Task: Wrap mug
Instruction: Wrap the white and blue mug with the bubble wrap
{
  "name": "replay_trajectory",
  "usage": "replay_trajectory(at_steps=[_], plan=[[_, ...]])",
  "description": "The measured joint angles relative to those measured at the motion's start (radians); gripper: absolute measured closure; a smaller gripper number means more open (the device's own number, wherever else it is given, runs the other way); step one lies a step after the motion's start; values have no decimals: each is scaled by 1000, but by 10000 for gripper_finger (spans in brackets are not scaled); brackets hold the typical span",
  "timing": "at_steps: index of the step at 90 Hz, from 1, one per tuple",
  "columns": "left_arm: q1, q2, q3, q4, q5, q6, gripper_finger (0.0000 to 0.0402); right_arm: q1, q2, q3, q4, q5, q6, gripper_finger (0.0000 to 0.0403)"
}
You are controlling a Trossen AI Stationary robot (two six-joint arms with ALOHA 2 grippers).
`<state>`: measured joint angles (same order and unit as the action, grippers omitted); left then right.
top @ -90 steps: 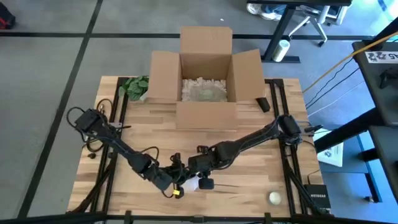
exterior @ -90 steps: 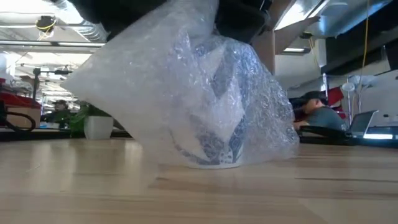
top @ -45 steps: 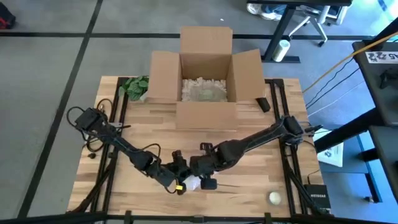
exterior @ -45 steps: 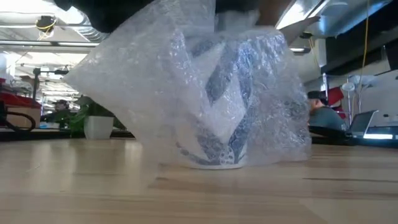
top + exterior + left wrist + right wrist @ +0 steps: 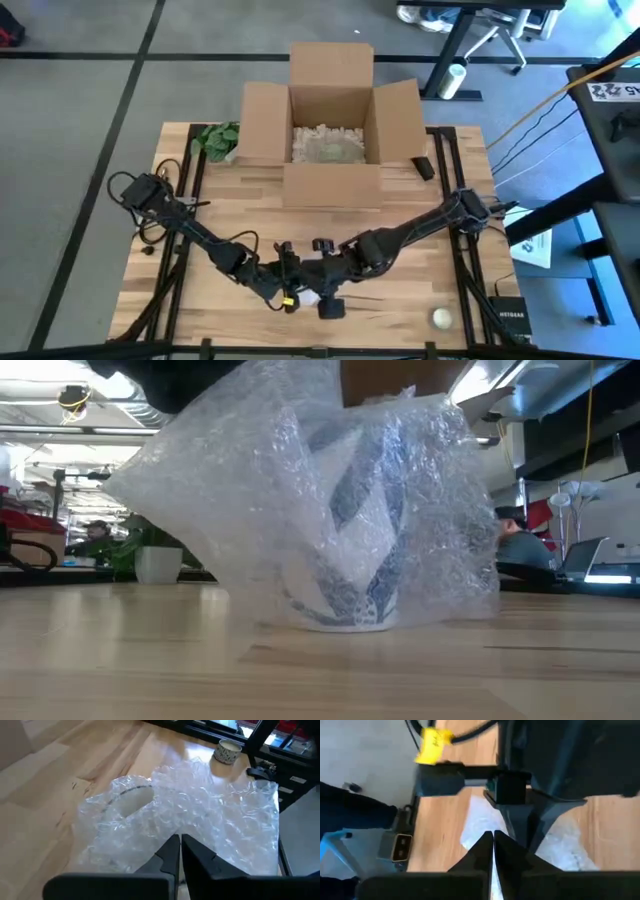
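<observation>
Both jaws clenched, only the left on the bubble wrap, L gripper and R gripper meeting over it near desk front edge. I see cardboard box open at back. Mug sits upright on desk inside wrap.

An open-plan office or lab. Behind the wooden table a person sits at a laptop. An office chair stands beyond it.
</observation>
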<state>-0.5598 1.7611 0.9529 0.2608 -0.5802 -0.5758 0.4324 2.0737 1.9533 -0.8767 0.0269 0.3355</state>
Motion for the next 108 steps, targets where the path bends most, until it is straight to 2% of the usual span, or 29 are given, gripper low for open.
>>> replay_trajectory(at_steps=[14,30,58,73,90,108], plan=[[-1,0,-2,22,1,35,402,-6,54,0,-68,-11,11,403],[-32,-14,-2,17,-48,56,402,-11,57,0,-137,70,32,403],[-165,-115,1,-34,-145,56,402,-59,92,-6,-146,32,26,403],[-241,-121,1,-94,-226,-28,402,-72,123,-4,-133,-31,23,403],[-277,-120,0,-249,-237,-210,402,-76,163,-1,-101,-105,0,403],[-278,-87,1,-300,-238,-316,402,-87,205,-1,-46,-223,-17,403]])
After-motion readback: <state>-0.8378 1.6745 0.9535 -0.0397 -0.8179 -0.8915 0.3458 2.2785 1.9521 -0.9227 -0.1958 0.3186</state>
